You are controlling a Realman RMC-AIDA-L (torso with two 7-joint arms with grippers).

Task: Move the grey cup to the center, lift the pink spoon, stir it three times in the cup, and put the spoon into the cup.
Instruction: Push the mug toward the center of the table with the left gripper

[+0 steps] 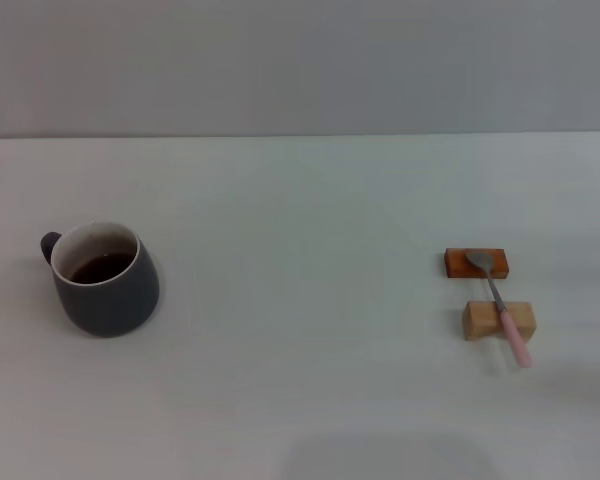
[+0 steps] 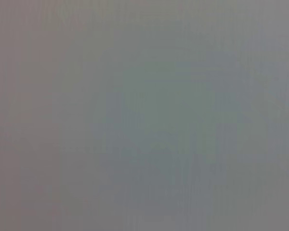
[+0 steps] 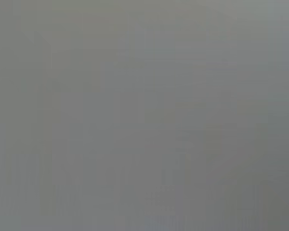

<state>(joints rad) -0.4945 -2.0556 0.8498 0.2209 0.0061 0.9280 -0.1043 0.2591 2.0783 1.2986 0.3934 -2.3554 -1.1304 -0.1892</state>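
The grey cup (image 1: 106, 279) stands upright on the white table (image 1: 300, 300) at the left, its small handle pointing to the far left, with dark liquid inside. The pink spoon (image 1: 503, 305) lies at the right, its silver bowl resting on a reddish-brown block (image 1: 460, 262) and its neck across a pale wooden block (image 1: 480, 320), the pink handle sticking out toward the front. Neither gripper shows in the head view. Both wrist views show only a blank grey surface.
The table's far edge meets a grey wall (image 1: 300, 60) at the back. A faint shadow lies on the table at the front middle.
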